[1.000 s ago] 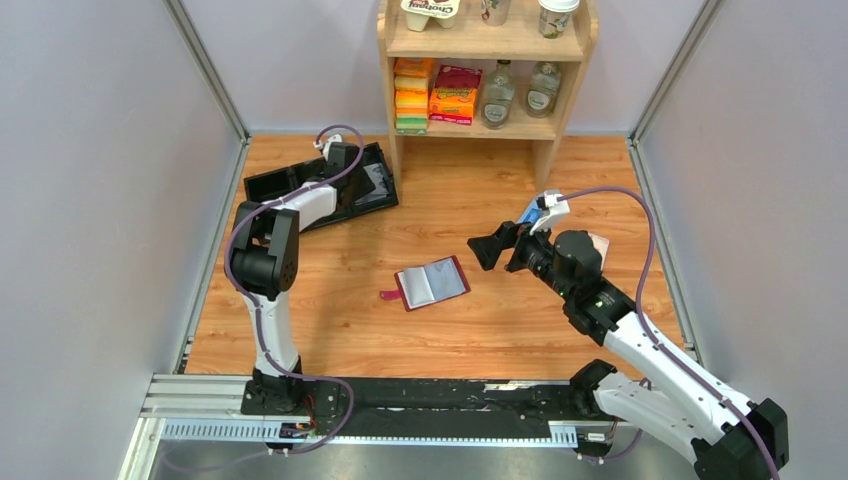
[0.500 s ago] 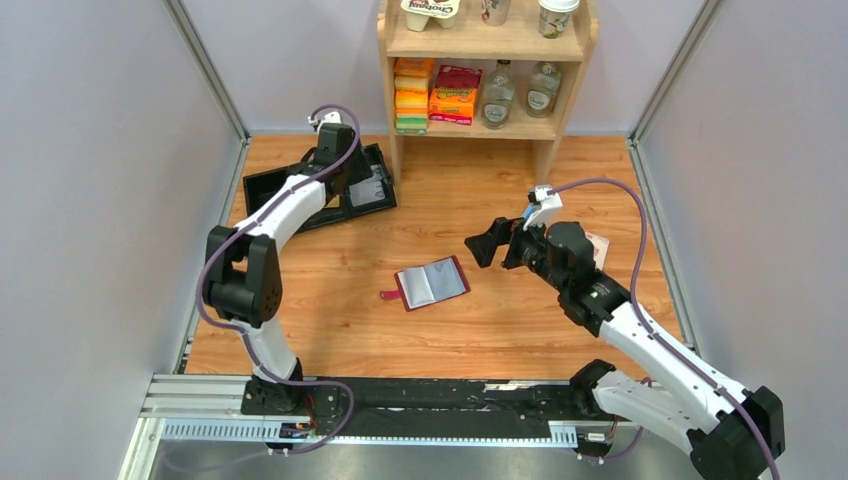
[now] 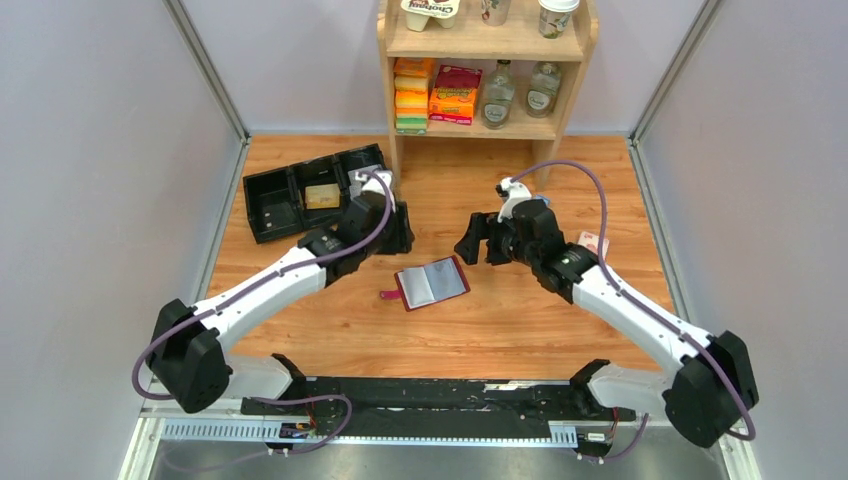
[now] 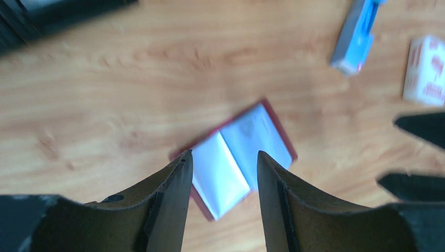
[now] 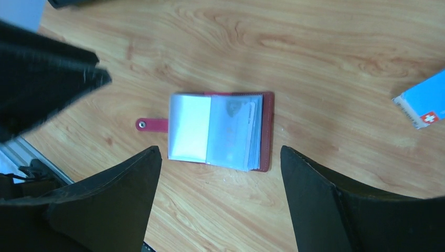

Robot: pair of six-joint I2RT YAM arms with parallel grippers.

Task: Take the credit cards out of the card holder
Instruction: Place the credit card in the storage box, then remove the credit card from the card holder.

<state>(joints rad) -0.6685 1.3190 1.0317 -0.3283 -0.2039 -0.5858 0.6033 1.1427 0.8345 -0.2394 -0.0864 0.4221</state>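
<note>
The maroon card holder lies open flat on the wooden floor, snap tab to the left, pale blue-grey sleeves up. It also shows in the left wrist view and the right wrist view. A pale credit card shows faintly inside the right-hand sleeve; the others are hidden in the stack. My left gripper is open and empty, hovering just behind the holder's left side. My right gripper is open wide and empty, above the holder's right rear.
A black tray holding a tan block sits at the back left. A wooden shelf with boxes and bottles stands at the back. A long blue box and a pink-white small box lie right of the holder.
My left arm has swung from the black tray to just behind the card holder's left side. My right gripper has come down a little.
</note>
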